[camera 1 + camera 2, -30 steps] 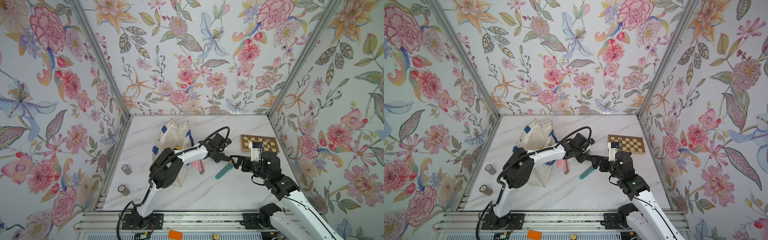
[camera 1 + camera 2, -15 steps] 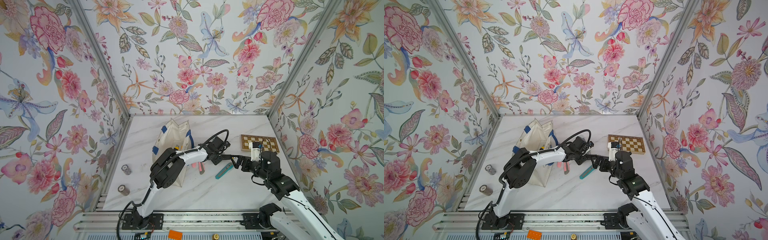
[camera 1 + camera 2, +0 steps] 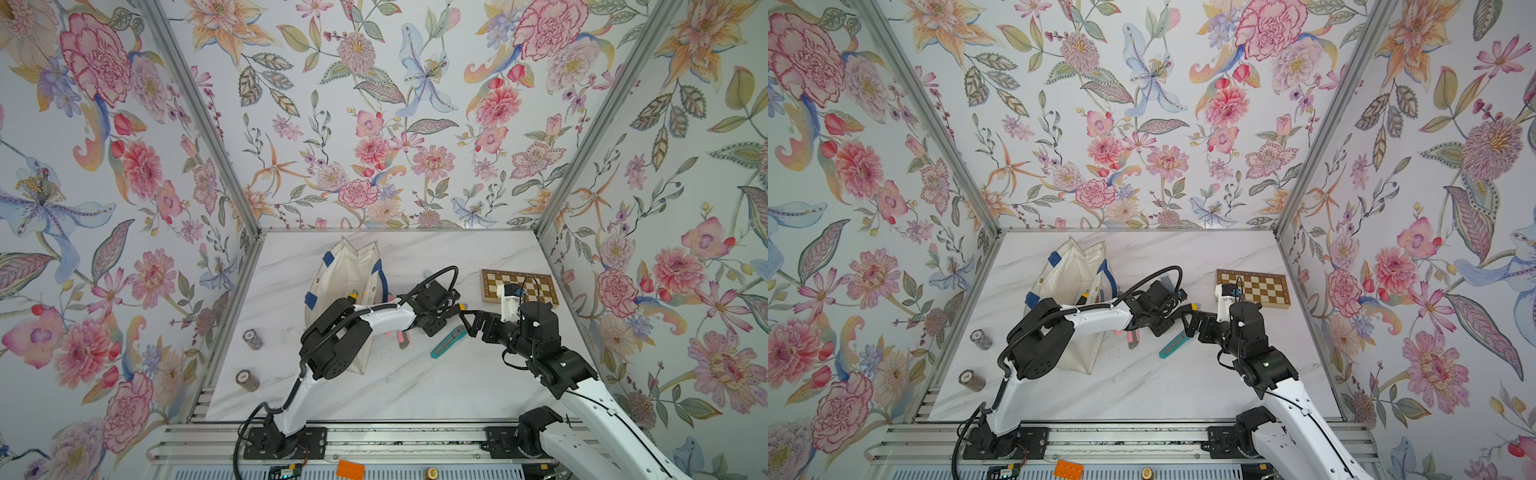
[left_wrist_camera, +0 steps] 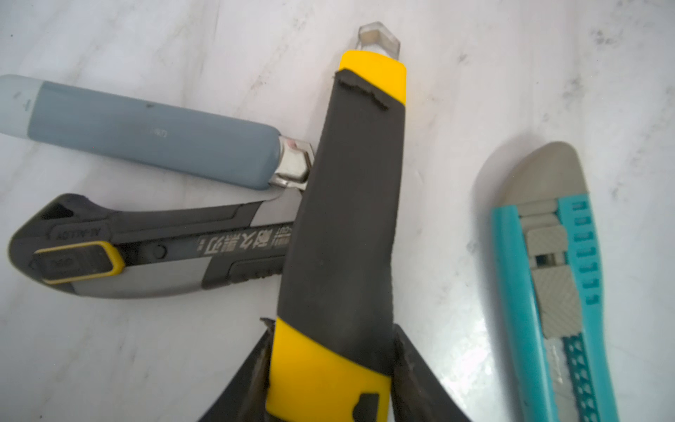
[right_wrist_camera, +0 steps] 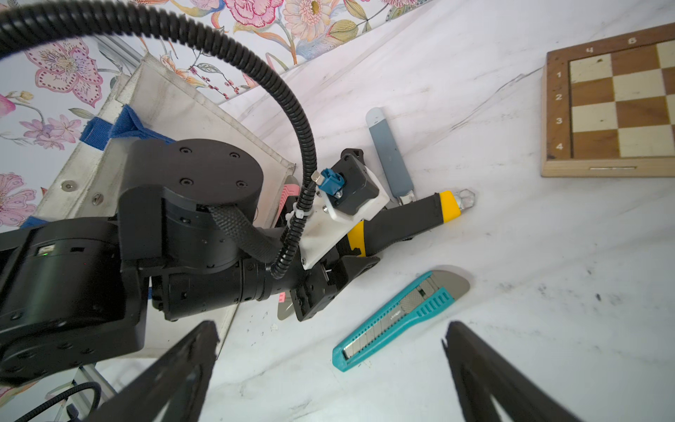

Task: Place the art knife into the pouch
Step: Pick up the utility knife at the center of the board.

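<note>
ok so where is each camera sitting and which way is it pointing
Top views: high over the front rail, looking down at the marble table and pouch; left arm and right arm show.
Left wrist: on the left arm, looking along its jaws, which hold the yellow-black knife.
Right wrist: on the right arm, facing the left arm; its own open jaws show.
Shared: both wrist views show the teal knife.
</note>
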Robot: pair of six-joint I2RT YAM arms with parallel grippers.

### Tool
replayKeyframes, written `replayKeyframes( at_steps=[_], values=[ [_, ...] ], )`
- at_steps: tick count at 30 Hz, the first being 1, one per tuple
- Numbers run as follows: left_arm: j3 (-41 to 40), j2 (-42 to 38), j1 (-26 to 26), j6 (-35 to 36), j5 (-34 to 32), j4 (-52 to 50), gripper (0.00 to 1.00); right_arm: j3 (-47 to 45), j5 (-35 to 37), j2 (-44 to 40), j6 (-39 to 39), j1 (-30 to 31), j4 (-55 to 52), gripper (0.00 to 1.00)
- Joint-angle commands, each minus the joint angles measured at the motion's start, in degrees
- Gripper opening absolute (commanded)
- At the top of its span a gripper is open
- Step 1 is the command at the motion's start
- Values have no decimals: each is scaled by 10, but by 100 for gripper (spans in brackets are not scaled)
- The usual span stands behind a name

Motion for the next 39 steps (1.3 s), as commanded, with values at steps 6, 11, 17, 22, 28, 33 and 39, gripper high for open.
replayKeyframes(
  at_steps=[6,11,17,22,28,33,39],
  values=[
    [11,19,-4,-9,-24,-54,50,6,6,-3,6,-8,-6,99],
    [28,24,-5,-8,-23,-66,53,1,7,-7,10,-9,-7,99],
    [58,35,-7,-2,-11,-82,53,-7,11,-10,18,-11,-6,99],
    [85,52,-11,-5,-5,-90,57,-12,13,-7,30,-15,-7,99],
    [120,74,-14,-10,-3,-104,47,-20,9,-13,39,-21,-6,99],
    [115,68,-17,-7,-12,-101,32,-20,9,-24,40,-26,-6,99],
    [89,52,-17,-18,-15,-82,23,-20,9,-25,45,-30,-6,99]
  ],
)
